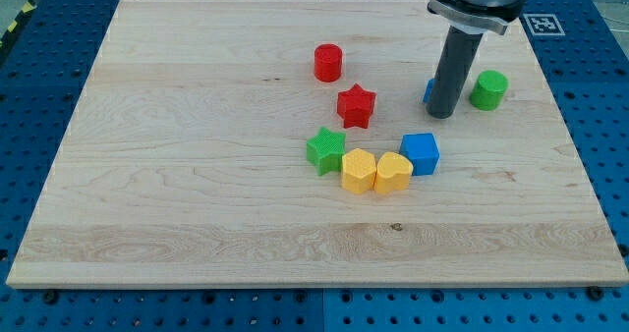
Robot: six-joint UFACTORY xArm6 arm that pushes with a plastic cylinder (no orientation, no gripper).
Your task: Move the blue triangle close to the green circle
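The rod stands near the green circle [488,89], my tip [442,114] down on the wooden surface [197,175] just to that circle's left. The blue triangle [429,91] peeks out from behind the rod, also left of the green circle and close to it. No pincer is fitted, so there is no opening to report.
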